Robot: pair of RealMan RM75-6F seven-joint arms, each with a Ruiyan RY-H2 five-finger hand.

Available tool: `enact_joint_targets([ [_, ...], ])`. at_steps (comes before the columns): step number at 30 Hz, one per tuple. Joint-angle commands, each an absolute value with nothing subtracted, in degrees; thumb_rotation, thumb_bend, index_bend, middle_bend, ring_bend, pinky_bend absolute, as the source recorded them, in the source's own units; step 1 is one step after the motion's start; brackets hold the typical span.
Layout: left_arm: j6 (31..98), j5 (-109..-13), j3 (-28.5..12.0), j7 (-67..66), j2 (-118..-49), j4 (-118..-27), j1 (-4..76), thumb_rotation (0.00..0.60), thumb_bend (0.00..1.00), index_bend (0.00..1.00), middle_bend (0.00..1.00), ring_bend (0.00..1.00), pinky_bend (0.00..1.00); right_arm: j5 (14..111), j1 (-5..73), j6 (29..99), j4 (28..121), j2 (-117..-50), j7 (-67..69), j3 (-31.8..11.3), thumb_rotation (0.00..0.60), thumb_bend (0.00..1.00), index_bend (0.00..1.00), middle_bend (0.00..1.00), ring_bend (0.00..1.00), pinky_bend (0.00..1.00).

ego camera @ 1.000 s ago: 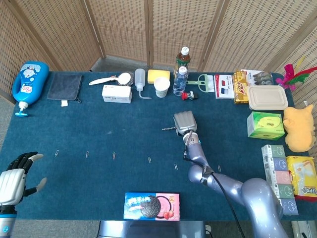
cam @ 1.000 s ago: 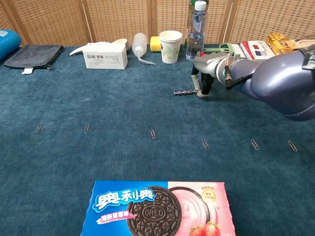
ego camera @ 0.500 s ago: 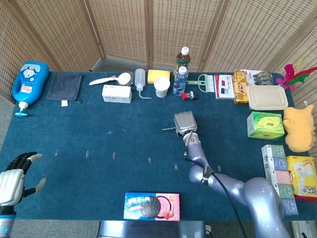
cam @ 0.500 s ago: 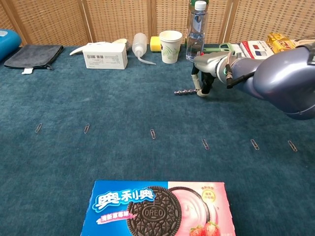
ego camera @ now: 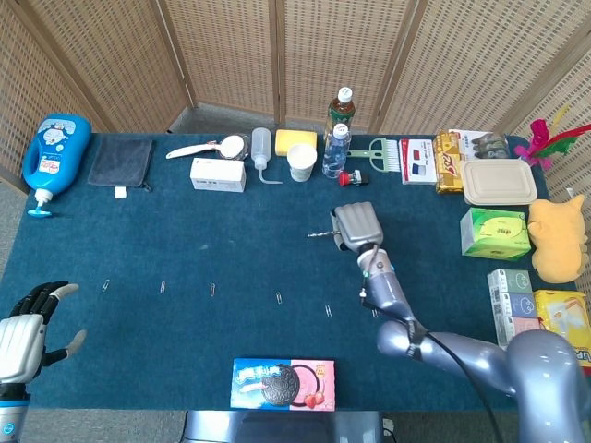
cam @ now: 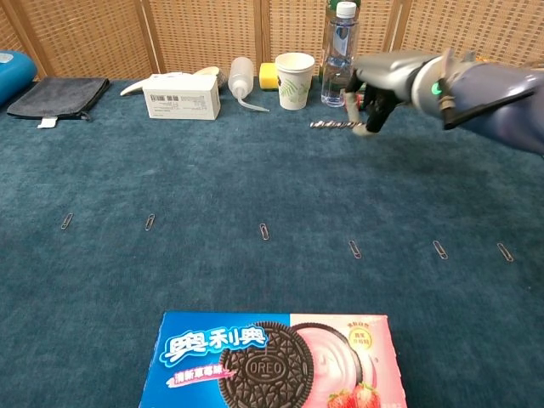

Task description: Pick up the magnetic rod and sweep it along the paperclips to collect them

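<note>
Chest view shows the right robot hand (cam: 380,92) raised above the blue-carpeted table (cam: 212,170), its fingers closed on the magnetic rod (cam: 334,124), which sticks out level toward the left, clear of the cloth. The rod hangs in front of the water bottle (cam: 339,53) and the paper cup (cam: 295,80), near the back row of goods. Along the near half of the table lie the paperclips (cam: 263,231), spaced in a loose line from left to right and well apart from the rod; none is touching it. A pack of Oreo biscuits (cam: 268,361) lies at the front edge, just short of the clips.

Head view gives the same grip from above: the right robot hand (ego camera: 357,226) sits mid-table with the rod (ego camera: 320,234) poking from its left side, and the silver arm runs back toward the lower right corner. The left robot hand (ego camera: 26,329) rests at the table's lower left edge (well apart from the work), fingers spread and holding nothing. A white box (ego camera: 218,173), a squeeze bottle (ego camera: 260,149) and a yellow sponge (ego camera: 295,141) stand along the far edge, with a dark cloth (ego camera: 122,161) and a blue detergent bottle (ego camera: 54,155) to the left.
</note>
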State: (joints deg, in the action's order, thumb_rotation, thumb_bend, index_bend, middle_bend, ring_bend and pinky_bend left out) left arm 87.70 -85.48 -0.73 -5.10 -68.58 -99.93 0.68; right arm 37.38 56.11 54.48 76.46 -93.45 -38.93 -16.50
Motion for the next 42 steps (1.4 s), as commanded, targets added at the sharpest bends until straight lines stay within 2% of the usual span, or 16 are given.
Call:
enact_joint_targets([
  [1, 87.8, -85.6, -0.8, -5.2, -68.6, -100.0, 0.7, 0.6, 0.43, 0.21, 0.19, 0.13, 0.19, 42.0, 52.2, 59.6, 83.8, -87.7, -37.9, -14.3, 0.6, 0.5, 0.71, 0.85, 0.99, 0.89],
  [6, 87.7, -86.7, -1.5, -6.3, -68.3, -100.9, 1.7, 0.6, 0.43, 0.21, 0.19, 0.13, 0.19, 45.8, 48.0, 64.2, 90.5, -82.0, -40.4, -9.5, 0.6, 0.5, 0.71, 0.85, 0.99, 0.89],
  [15, 87.3, -86.8, -3.2, -7.4, -66.8, -103.0, 3.2, 0.6, 0.43, 0.21, 0.19, 0.13, 0.19, 48.1, 43.8, 67.2, 93.8, -77.1, -45.1, -3.3, 0.6, 0.5, 0.71, 0.85, 0.99, 0.89],
  [25, 86.8, -87.2, -4.1, -8.5, -65.7, -105.7, 4.6, 0.6, 0.43, 0.21, 0.19, 0.13, 0.19, 51.4, 38.6, 68.3, 93.8, -74.8, -43.0, 0.8, 0.6, 0.5, 0.71, 0.85, 0.99, 0.89],
  [42, 87.1, -87.7, -3.3, -10.4, -65.9, -107.9, 4.6, 0.6, 0.43, 0.21, 0.19, 0.13, 0.18, 58.1, 33.1, 69.3, 95.2, -73.4, -43.4, 5.3, 0.6, 0.5, 0.72, 0.85, 0.99, 0.89],
])
